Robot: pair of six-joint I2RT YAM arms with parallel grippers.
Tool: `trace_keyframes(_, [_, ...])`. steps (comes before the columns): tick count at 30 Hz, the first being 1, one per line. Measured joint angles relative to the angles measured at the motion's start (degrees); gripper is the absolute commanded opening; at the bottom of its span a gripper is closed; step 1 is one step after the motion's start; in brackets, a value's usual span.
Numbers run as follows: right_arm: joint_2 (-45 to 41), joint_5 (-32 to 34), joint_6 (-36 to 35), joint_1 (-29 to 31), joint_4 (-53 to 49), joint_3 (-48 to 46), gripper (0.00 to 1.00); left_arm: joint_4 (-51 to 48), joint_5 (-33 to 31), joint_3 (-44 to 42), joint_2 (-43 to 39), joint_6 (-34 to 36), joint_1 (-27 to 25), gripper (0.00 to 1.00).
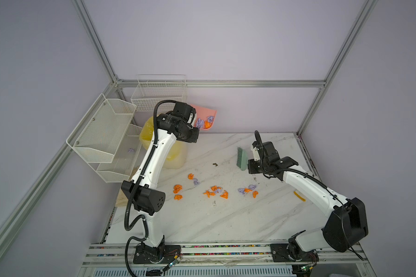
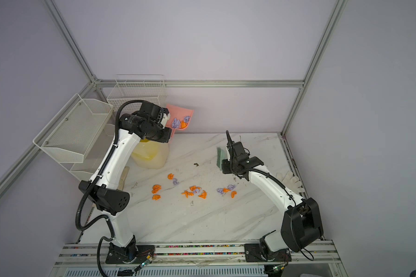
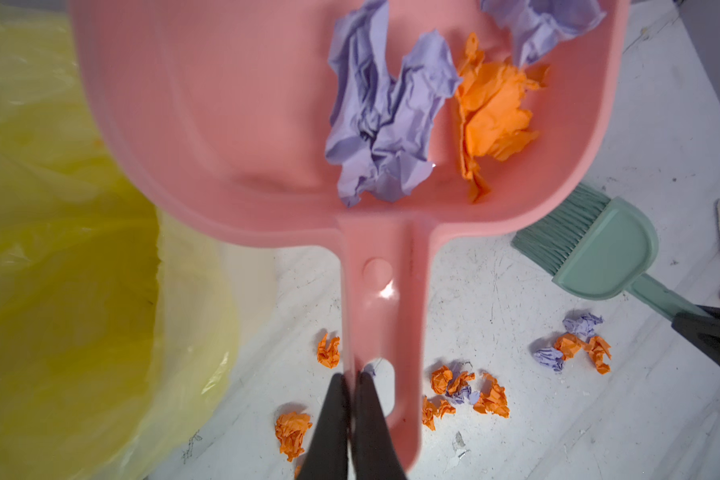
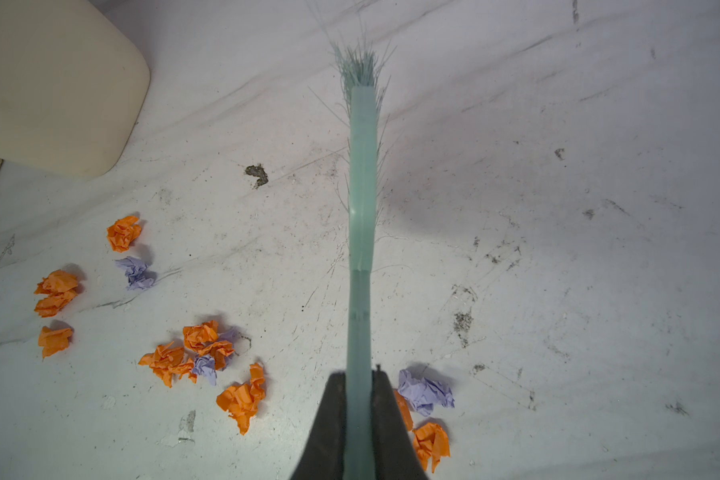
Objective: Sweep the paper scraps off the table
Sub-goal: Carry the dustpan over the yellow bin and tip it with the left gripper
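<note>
1. Your left hand (image 3: 353, 378) clenched the dustpan (image 3: 225, 124), a few paper scraps (image 3: 383, 124) inside, beside the bin (image 3: 59, 249).
2. Your right hand (image 4: 359, 374) gripped the brush (image 4: 362, 166).
3. Most lay unswept on the table (image 1: 202, 223) near the bin.

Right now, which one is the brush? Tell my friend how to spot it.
Start at the white marble table. Over its far half, the right gripper pinches the brush by its handle. It is the only mint-green, bristly thing; the dustpan is pink.
</note>
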Motion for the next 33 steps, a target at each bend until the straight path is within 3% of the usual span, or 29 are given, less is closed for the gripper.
trace_keyframes(8, [0.00, -0.17, -0.31, 0.00, 0.02, 0.00, 0.00, -4.57, -6.08, 2.93, -0.07, 0.22, 1.09, 0.00])
trace_keyframes(18, [-0.02, -1.42, -0.31, -0.02, 0.02, -0.02, 0.00, -7.61, -16.37, 2.64, -1.86, 1.62, 7.76, 0.00])
trace_keyframes(28, [-1.62, -2.60, -0.31, -0.11, 0.02, -0.28, 0.00, -7.65, -33.29, -6.60, -8.17, 4.96, 8.61, 0.00])
trace_keyframes(33, [-1.75, -2.99, -0.33, -0.11, 0.07, -0.28, 0.00, -6.32, -45.29, -11.10, -7.65, 7.41, 8.61, 0.00])
